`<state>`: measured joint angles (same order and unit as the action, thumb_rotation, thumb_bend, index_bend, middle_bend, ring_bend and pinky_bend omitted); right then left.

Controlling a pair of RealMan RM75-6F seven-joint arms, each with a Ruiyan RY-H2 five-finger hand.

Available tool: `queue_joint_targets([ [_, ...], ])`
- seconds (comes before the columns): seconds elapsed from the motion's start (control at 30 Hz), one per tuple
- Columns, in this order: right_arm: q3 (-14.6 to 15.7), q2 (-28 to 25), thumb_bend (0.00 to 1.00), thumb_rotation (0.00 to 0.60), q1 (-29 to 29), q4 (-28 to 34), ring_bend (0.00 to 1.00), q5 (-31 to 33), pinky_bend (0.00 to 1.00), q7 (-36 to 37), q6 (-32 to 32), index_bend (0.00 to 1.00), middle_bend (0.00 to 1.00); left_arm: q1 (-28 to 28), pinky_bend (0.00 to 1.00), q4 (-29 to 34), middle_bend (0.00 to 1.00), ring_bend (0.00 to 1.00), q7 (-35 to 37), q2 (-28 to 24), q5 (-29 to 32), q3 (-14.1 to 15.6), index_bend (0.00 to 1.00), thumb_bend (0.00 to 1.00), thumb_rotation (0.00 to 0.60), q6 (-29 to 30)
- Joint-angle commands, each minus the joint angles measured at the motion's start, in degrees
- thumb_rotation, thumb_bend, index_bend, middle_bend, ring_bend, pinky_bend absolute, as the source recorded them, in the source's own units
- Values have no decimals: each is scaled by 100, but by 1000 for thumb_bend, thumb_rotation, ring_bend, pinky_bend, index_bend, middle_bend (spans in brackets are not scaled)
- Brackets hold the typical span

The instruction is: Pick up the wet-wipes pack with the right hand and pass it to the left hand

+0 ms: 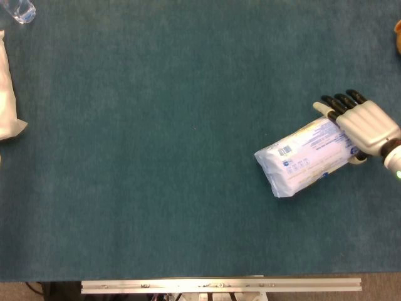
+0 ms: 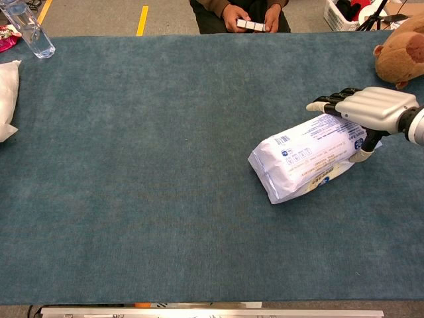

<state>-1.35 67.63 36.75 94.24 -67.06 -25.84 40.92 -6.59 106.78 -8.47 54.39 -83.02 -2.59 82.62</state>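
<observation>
The table [image 2: 165,199], covered in blue-green cloth, carries the pack [image 2: 308,164] on its right side, lying slanted with one end toward the right hand [image 2: 371,109]. The step in hand is the pick-up. The right hand is at the far right end of the pack, its fingers [image 1: 338,102] stretched over the top and the thumb under the near edge, so it seems to pinch that end. In the chest view this end looks a little raised, while the other end rests on the cloth. The grip looks begun, but a full lift is not yet done.

The next move likely calls for a firm closing on the pack, then a lift and a carry to the left. The left hand is in neither view.

The pack shows a barcode [image 1: 285,150], a round blue logo and lines of small print, too small to read.
</observation>
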Motion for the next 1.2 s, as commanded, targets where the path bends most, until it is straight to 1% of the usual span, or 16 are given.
queue_joint_targets([
  [0.03,73,-196,0,600,-62,131,0,-291,56,274,116,0,18,-26,163,26,249,226,-44,13,23,-16,312,315,600,-30],
  [0.27,130,-420,0,600,-144,246,0,-708,57,734,296,0,19,-58,163,135,249,226,-201,34,-5,-21,312,315,600,-37],
  [0.37,136,-297,0,600,-107,52,0,-740,57,778,265,0,18,-58,163,173,249,226,-251,36,3,-21,312,314,600,-30],
  [0.5,122,-45,0,600,32,-259,0,-620,56,777,44,0,21,-46,163,220,249,226,-286,21,-1,-7,312,314,600,-20],
  [0.53,109,47,0,600,71,-363,5,-572,57,721,16,0,29,-39,163,228,249,226,-284,10,-1,-1,312,314,600,-16],
  [0.57,91,126,0,600,85,-430,30,-550,72,685,44,0,59,-36,163,234,249,226,-283,2,0,3,312,314,600,-17],
  [0.6,64,213,0,600,83,-489,87,-551,126,663,117,21,117,-36,163,237,249,226,-285,-7,-3,6,312,314,600,-20],
  [0.63,25,318,23,600,64,-541,212,-576,256,660,248,122,231,-51,163,236,249,226,-294,-16,-1,0,312,314,600,-37],
  [0.67,-4,379,53,600,46,-551,298,-619,354,700,347,217,306,-61,163,239,249,226,-301,-27,-6,-1,312,314,600,-51],
  [0.7,-29,423,108,600,26,-544,423,-679,496,773,439,379,412,-74,163,245,249,226,-303,-42,-12,-2,312,314,600,-70],
  [0.73,-62,458,181,600,0,-523,533,-776,618,899,559,526,506,-97,163,254,249,226,-299,-64,-21,-8,312,314,600,-99],
  [0.8,-110,440,240,600,-29,-431,611,-910,704,1142,697,612,568,-149,163,263,249,226,-255,-101,-24,-27,312,315,600,-169],
  [0.87,-154,379,254,600,-40,-326,631,-975,722,1332,767,626,579,-199,163,263,249,226,-217,-129,-15,-44,312,314,600,-239],
  [1.03,-416,118,254,600,-33,127,647,-952,734,1753,973,630,582,-427,163,227,249,227,-34,-202,-25,-115,299,314,600,-547],
  [1.2,-651,17,254,600,59,508,647,-848,734,1690,1111,630,582,-689,163,275,249,226,273,-359,-26,-210,237,314,600,-895],
])
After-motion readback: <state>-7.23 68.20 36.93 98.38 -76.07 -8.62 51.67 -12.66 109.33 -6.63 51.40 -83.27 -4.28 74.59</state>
